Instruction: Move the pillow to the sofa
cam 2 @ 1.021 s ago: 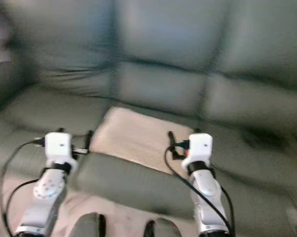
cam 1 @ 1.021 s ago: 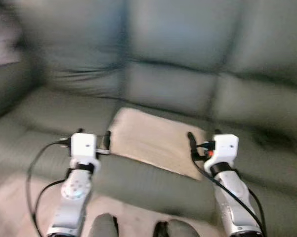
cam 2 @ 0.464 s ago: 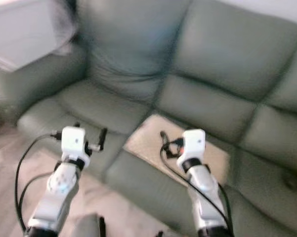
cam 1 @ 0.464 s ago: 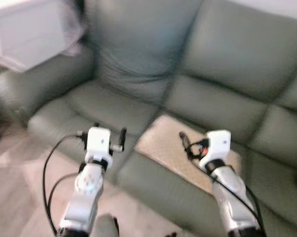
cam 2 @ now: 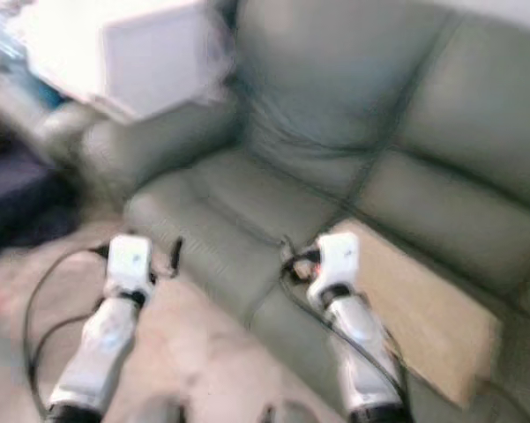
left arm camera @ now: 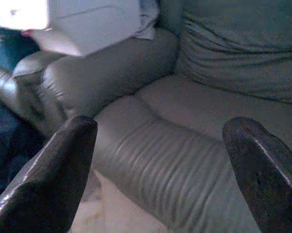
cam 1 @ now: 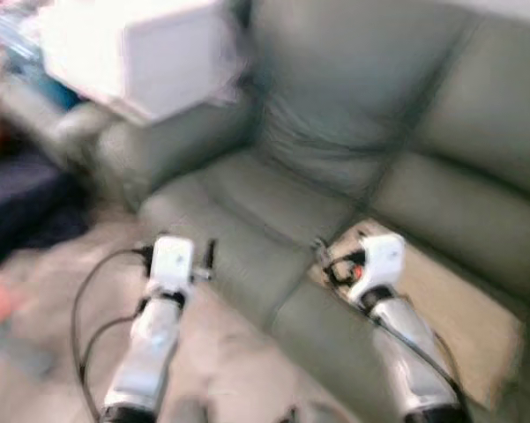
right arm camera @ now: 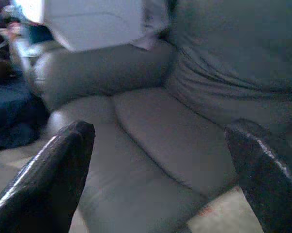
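**A:** Head camera first, and it's a blurred one. The pillow, flat and beige, lies on the sofa seat, at the right, near the front edge.

**B:** So the task's thing already sits where it belongs?

**A:** Looks that way to me. The left pincer hangs over the floor just in front of the sofa's left seat; the right pincer is above the seat edge, just beside the pillow's near-left corner. Neither grips anything.

**B:** And that pale shape far left?

**A:** A white box of some kind on the sofa's armrest; too smeared to name. Something dark sits on the floor left of it.

**B:** Left wrist view?

**A:** Fingers spread wide apart, nothing between them, looking across the left seat cushion toward the armrest.

**B:** Right wrist?

**A:** Same story: fingers wide apart, bare cushion between, with a pale strip at the near edge, perhaps the pillow's corner.

**B:** Which step, then?

**A:** I'd judge the placing done and the robot clearing off. Next calls only for keeping both arms away from the pillow so it isn't dragged.
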You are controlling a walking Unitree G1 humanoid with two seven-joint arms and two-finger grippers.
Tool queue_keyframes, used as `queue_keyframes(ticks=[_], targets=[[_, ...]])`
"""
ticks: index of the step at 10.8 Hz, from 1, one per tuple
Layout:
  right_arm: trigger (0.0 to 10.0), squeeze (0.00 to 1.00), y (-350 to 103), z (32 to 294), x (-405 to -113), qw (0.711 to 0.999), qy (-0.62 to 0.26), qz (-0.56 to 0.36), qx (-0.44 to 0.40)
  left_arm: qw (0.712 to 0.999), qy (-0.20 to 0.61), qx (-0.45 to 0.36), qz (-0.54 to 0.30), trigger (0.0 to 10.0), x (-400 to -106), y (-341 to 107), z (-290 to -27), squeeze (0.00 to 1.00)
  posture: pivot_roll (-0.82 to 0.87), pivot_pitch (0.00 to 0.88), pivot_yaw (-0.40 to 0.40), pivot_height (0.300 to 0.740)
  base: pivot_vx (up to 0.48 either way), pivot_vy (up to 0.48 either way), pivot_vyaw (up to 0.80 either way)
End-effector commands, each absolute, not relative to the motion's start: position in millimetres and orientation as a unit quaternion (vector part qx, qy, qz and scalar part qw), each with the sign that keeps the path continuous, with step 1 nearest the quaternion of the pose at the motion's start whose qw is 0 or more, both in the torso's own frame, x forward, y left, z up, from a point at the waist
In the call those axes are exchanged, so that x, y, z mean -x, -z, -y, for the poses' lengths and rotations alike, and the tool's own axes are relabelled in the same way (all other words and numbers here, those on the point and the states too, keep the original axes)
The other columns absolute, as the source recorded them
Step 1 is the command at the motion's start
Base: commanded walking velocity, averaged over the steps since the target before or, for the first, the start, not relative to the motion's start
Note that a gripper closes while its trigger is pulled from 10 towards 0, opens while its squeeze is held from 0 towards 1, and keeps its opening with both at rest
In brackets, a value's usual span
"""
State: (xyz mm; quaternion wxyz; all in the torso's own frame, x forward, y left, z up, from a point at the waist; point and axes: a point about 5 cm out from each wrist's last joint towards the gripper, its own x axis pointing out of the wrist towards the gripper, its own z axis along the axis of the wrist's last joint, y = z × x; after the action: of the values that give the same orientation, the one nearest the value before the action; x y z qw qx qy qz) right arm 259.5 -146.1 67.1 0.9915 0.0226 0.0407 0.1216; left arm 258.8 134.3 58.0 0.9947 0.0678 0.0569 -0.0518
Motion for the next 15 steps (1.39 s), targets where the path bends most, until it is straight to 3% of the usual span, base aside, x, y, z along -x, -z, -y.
queue_keyframes(ticks=[1, 13, 15], targets=[[10.0, 0.00, -71, 136, -261, 0.990, -0.136, -0.031, -0.027, 0.994, 0.057, -0.072, -0.055, 10.0, -257, -61, -138, 0.00, 0.00, 0.018, -0.063, 0.740, 0.000, 0.480, 0.80], [10.0, 0.00, -66, 130, -264, 0.988, -0.146, -0.035, -0.039, 0.989, 0.099, -0.061, -0.088, 10.0, -248, -54, -142, 0.00, 0.02, 0.039, -0.055, 0.740, 0.000, 0.480, 0.78], [10.0, 0.00, -66, 133, -264, 0.989, -0.138, -0.038, -0.042, 0.989, 0.098, -0.060, -0.094, 10.0, -243, -54, -143, 0.00, 0.02, 0.048, -0.050, 0.740, 0.000, 0.000, 0.24]])
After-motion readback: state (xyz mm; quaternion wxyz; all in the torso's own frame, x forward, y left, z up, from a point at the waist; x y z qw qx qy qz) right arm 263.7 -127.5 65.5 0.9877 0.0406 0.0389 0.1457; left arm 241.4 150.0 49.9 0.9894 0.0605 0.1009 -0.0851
